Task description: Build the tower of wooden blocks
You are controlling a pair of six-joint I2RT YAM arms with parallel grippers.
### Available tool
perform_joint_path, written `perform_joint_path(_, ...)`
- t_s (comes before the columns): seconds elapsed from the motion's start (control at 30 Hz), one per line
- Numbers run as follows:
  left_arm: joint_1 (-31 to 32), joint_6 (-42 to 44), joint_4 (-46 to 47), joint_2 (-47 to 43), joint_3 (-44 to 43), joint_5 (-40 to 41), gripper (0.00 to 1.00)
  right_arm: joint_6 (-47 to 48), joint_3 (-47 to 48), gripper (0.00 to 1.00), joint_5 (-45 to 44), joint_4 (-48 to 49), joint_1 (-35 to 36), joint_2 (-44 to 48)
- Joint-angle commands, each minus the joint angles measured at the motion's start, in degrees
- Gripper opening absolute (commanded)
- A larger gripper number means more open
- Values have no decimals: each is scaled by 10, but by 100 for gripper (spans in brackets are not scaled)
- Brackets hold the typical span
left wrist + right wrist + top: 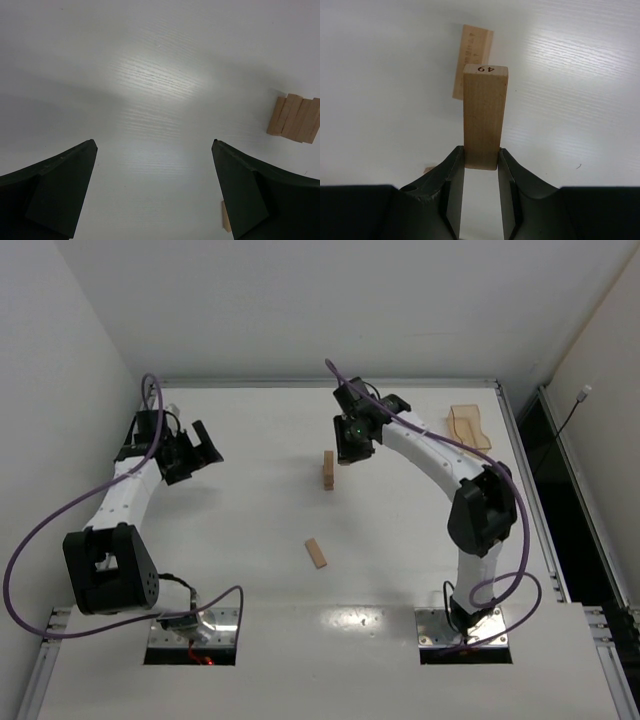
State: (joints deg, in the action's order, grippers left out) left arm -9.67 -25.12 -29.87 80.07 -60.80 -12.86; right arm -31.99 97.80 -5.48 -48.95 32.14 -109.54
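**Inspector:** Tower, position?

**Assistant:** The tower (328, 470) stands upright near the middle of the worktop (250, 570). It is a narrow stack of tan wood blocks.

**Inspector:** Other blocks?

**Assistant:** Two noted. A held block (485, 117), its far end stamped 49, sits between the fingers of the right hand (352, 445). A loose block (317, 553) lies flat on the worktop, nearer the arm bases and well apart from the tower.

**Inspector:** Right hand, condition?

**Assistant:** Clamped on the near end of the held block, one finger pressed to each side, and the block projects forward. The hand sits just beside the tower, on its right. In the wrist view the held block overlaps a tan block behind it. Whether they touch, I cannot tell.

**Inspector:** Left hand?

**Assistant:** The left hand (200, 445) is spread wide with nothing between its fingers. It is over bare worktop, well to the left of the tower.

**Inspector:** Anything further?

**Assistant:** A translucent orange tray (468, 425) rests toward the far right corner of the worktop, apart from all the blocks.
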Motion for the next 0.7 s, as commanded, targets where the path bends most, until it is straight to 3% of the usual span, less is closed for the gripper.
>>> perform_joint_path(0.0,2,-5,17,-24,8,-5,100,-18,10,0,-26,14,17,-4)
perform_joint_path(0.67,2,-5,17,-46,14,9,100,-69,62,0,19,25,28,-81)
